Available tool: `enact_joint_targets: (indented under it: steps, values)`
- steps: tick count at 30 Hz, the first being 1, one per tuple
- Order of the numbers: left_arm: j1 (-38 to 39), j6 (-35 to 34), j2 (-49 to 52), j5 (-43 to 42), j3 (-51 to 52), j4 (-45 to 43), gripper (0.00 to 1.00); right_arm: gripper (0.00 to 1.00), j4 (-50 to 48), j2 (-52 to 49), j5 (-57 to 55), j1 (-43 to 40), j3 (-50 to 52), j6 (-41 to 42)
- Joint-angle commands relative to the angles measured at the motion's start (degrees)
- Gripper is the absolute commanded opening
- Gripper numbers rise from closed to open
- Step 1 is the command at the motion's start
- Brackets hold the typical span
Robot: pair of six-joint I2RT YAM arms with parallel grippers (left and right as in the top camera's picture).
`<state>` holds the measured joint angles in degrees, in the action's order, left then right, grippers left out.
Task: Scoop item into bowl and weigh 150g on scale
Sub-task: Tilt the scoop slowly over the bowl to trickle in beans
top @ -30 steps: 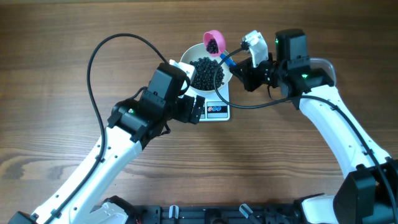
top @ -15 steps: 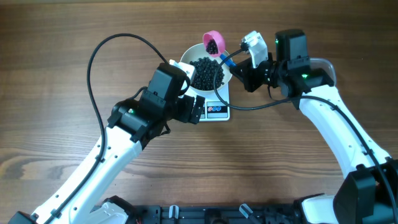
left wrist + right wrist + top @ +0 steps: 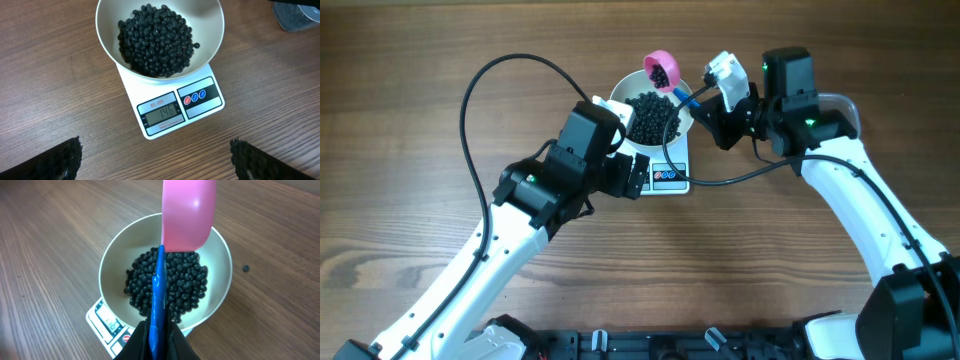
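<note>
The white bowl stands on the small white scale, whose display reads 146. A heap of black pellets, the item, fills the bowl. My right gripper is shut on the blue handle of a pink scoop. The scoop hangs over the bowl's far rim with a few pellets in it. My left gripper is open over bare wood just in front of the scale.
One loose pellet lies on the table to the right of the bowl. A clear tub shows at the right, partly behind the right arm. Black cables loop from both arms over the table.
My right wrist has turned very slightly and its cable has shifted. The scoop stays over the bowl's far rim. The left arm has not moved.
</note>
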<state>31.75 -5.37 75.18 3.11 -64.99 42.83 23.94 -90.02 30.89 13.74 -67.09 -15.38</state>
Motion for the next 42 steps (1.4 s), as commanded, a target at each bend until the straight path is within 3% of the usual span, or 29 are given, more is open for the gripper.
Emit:
enact_joint_targets:
  steps: [1, 21, 27, 31, 42]
  values:
    - [-0.1, 0.6, 0.4, -0.5, -0.8, -0.1, 1.00, 0.04, 0.1, -0.6, -1.1, 0.5, 0.1, -2.3]
    - [-0.1, 0.6, 0.4, -0.5, -0.8, -0.1, 1.00, 0.04, 0.4, -0.6, -4.6, 1.8, 0.1, 0.4]
    - [-0.1, 0.6, 0.4, -0.5, -0.8, -0.1, 1.00, 0.04, 0.5, -0.6, 2.3, 1.9, 0.1, 0.4]
    - [-0.1, 0.6, 0.4, -0.5, -0.8, -0.1, 1.00, 0.04, 0.1, -0.6, -3.0, 1.8, 0.1, 0.4]
    - [-0.1, 0.6, 0.4, -0.5, -0.8, -0.1, 1.00, 0.04, 0.8, -0.6, -2.8, 1.8, 0.1, 0.5]
